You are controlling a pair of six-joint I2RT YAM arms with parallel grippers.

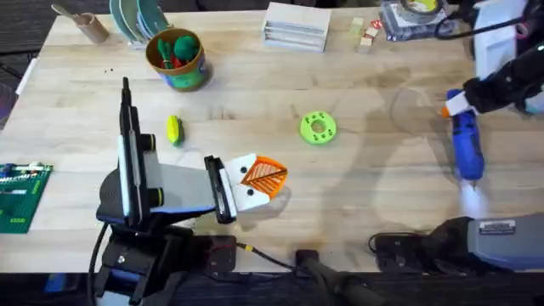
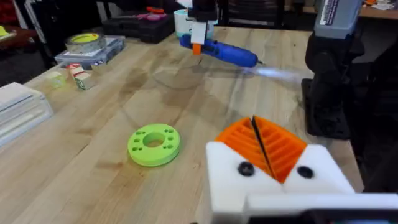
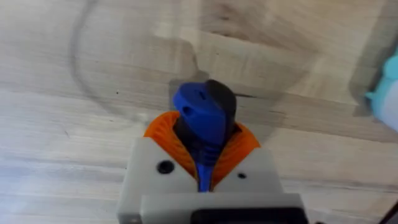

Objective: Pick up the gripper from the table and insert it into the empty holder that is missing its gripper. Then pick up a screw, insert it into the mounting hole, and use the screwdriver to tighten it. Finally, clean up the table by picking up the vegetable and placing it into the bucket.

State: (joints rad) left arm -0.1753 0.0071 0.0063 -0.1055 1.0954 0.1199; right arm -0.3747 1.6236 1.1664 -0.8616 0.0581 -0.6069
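Observation:
The blue screwdriver (image 1: 466, 146) stretches over the right side of the table, its thin tip blurred toward the front. My right gripper (image 1: 453, 105) is shut on its back end; in the right wrist view the orange pads (image 3: 163, 132) clamp the screwdriver's blue body (image 3: 200, 112). My left gripper (image 1: 262, 177) hovers front of centre, shut, with both orange pads (image 2: 277, 146) pressed together and nothing between them. The yellow-green vegetable (image 1: 173, 129) lies left of centre. The bucket (image 1: 176, 58) stands at the back left with toy produce inside. A loose gripper piece, an empty holder and a screw are out of view.
A round green disc with holes (image 1: 319, 127) (image 2: 153, 144) lies mid-table, just beyond the left gripper. At the back stand a white box stack (image 1: 296, 25), small blocks (image 1: 365, 34), a tape roll (image 1: 418, 8) and plates (image 1: 136, 17). A green studded plate (image 1: 21, 195) sits at the left edge.

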